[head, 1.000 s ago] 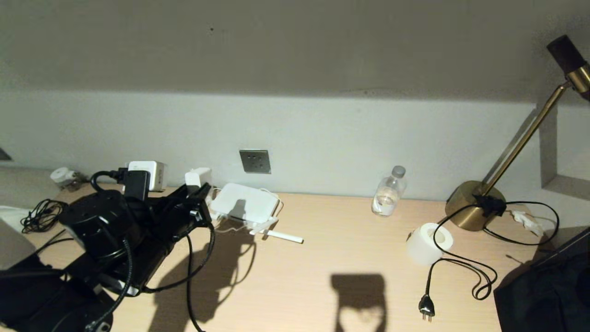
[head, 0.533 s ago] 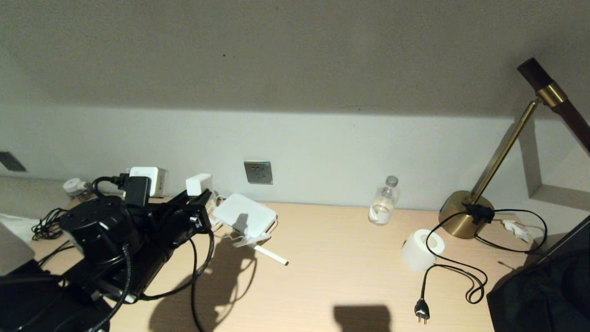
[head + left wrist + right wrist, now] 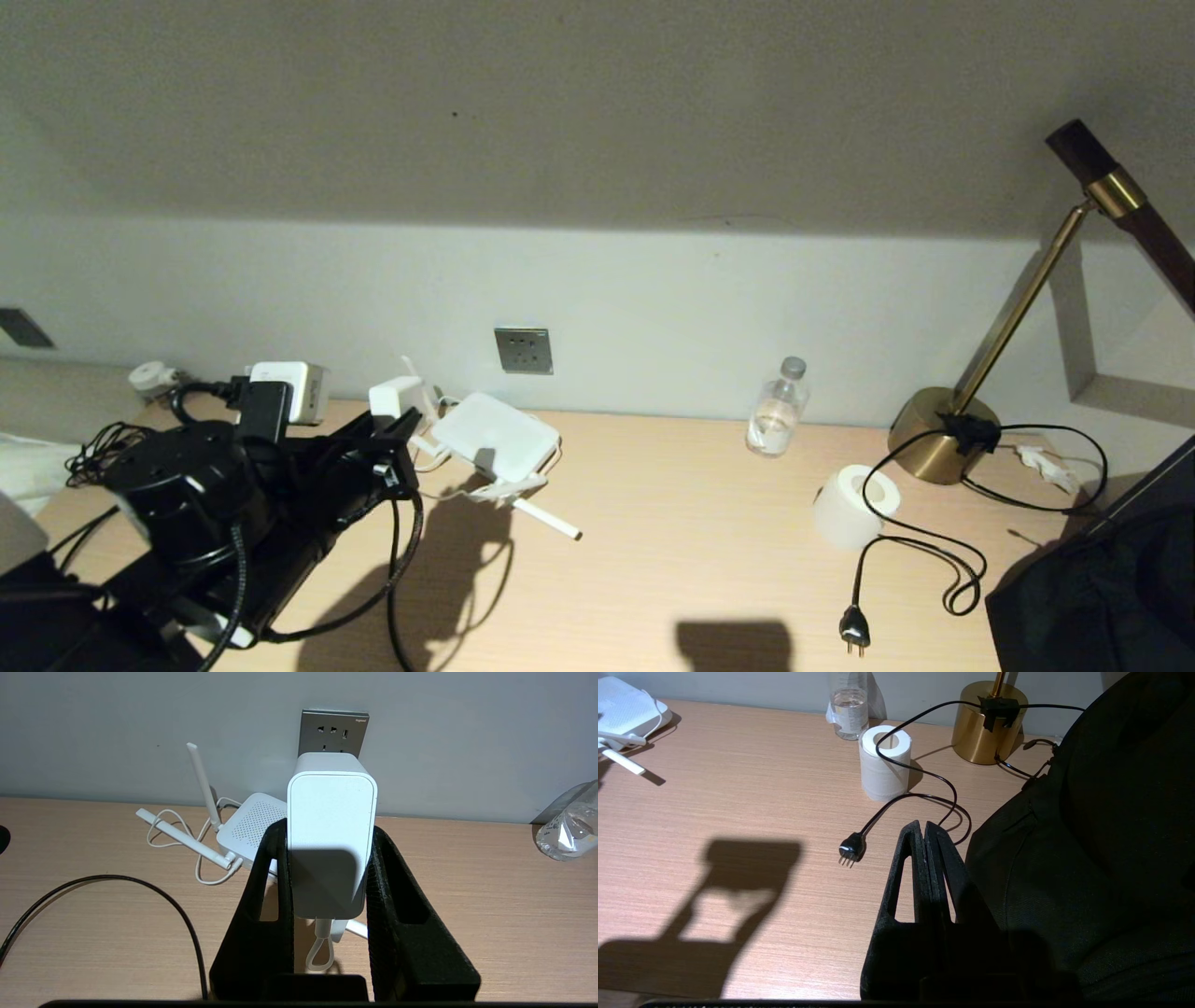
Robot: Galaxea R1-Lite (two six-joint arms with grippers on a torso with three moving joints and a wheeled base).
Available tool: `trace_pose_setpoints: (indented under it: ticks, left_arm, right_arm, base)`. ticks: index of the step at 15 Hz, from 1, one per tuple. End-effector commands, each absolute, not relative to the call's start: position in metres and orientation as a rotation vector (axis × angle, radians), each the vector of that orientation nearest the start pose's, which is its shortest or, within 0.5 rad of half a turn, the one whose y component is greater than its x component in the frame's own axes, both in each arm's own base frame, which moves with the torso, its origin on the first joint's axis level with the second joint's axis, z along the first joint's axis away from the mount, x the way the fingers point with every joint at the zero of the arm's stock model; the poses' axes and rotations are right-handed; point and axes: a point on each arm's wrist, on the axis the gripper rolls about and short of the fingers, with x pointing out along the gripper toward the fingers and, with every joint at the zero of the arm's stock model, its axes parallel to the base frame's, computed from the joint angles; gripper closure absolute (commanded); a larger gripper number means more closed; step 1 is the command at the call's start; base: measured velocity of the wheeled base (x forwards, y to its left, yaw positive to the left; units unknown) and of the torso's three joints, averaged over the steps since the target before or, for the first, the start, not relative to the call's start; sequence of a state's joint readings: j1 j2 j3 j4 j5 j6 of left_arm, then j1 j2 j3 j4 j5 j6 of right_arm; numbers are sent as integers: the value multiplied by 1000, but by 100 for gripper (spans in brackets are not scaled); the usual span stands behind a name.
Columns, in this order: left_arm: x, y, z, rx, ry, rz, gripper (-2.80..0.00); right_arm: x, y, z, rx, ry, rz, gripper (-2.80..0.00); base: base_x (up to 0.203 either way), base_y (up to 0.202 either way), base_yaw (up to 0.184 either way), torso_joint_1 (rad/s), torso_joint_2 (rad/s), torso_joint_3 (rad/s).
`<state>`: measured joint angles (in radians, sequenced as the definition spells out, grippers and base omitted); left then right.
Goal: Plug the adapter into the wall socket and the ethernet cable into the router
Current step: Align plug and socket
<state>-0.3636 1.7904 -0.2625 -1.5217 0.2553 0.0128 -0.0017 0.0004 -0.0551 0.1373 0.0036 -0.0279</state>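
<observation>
1 router [image 3: 495,435], 1 adapter [image 3: 331,844], 1 wall socket [image 3: 523,350], 1 bottle [image 3: 777,408], 1 paper roll [image 3: 848,507], 1 lamp [image 3: 943,437].

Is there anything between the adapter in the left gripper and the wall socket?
Nothing visible blocks it. The left gripper holds the adapter facing the wall socket; the router lies below on the desk, off to one side.

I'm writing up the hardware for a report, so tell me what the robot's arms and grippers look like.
Both grippers are matte black with two long, tapering fingers, each with a slot-shaped cutout near its base: the left gripper and the right gripper. The left arm is black with rounded, drum-like joint housings and loose black cables looping alongside. No markings show.
</observation>
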Motion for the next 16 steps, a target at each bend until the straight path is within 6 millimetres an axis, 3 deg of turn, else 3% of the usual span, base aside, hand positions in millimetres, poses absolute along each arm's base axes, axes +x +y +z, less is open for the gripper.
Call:
trace_pose_setpoints:
  ticks: [1,9,16]
  left_arm:
    - [235,-83,120,15,6,-106,0]
    - [239,-85,114,15,26,-106,0]
    - [287,-103,109,-20,-22,-110,0]
  right_arm:
    - [-27,0,77,-29,84,4,0]
    - [-28,0,77,-28,83,6,0]
    - [-28,0,77,-29,82,4,0]
  base:
    - [0,0,0,0,0,0]
    - [0,0,0,-15,31,21]
    - [0,0,0,-117,254,136]
